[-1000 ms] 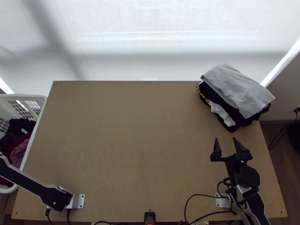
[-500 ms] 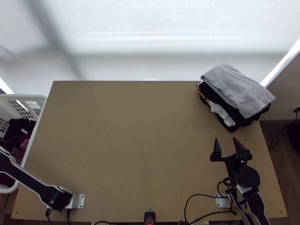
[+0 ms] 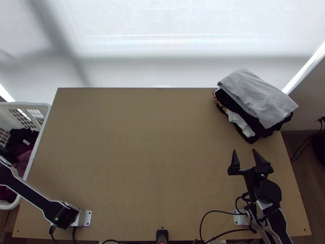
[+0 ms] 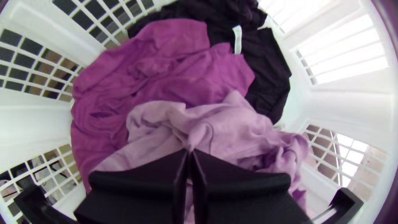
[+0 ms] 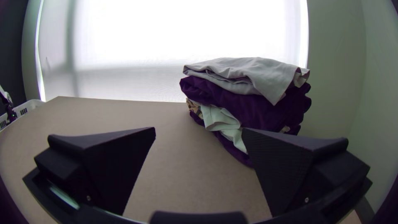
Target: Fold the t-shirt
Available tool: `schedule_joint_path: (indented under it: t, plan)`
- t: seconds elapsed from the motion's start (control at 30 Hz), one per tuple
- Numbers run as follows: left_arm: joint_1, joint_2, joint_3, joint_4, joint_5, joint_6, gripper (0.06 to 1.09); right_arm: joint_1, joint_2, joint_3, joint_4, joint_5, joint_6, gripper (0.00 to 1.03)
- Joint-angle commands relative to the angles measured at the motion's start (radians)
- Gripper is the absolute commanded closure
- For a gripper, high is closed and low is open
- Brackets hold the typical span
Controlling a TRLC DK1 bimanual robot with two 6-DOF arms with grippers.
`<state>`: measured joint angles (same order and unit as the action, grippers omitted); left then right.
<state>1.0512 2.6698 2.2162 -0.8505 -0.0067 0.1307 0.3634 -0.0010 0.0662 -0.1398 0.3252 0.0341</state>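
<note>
So the left arm [image 3: 34,201] has swung a bit toward the far side over the laundry basket [image 3: 44,123] at the desk's left. Its left pincer [image 4: 190,152] is closed, and looks to me like it's nipping a fold of the lilac t-shirt [image 4: 232,124], bunched up inside. If that grip's good, next is lifting it out onto the desk [image 3: 142,142] to spread. Magenta cloth [image 4: 124,79] and black cloth [image 4: 269,70] lie against it, might snag. Right pincer [image 3: 244,150] is wide open, near the folded stack [image 3: 258,99] at far right.
</note>
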Motion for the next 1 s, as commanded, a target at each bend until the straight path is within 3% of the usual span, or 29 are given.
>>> schedule_joint_path:
  t: [0.0, 0.2, 0.43, 0.97]
  plan:
    - [-0.022, -0.185, 0.022, -0.002, 0.025, -0.023, 1.05, -0.003, -0.001, -0.011, -0.003, 0.003, 0.02, 0.05]
    - [-0.069, -0.401, 0.02, -0.044, 0.113, -0.062, 1.05, -0.003, -0.002, -0.011, -0.003, 0.003, 0.02, 0.05]
    - [-0.188, -0.637, 0.019, -0.094, 0.14, -0.091, 1.05, -0.003, -0.002, -0.011, -0.003, 0.003, 0.02, 0.05]
    - [-0.686, -0.998, 0.005, -0.251, 0.1, -0.184, 1.05, -0.003, -0.002, -0.011, -0.003, 0.003, 0.02, 0.05]
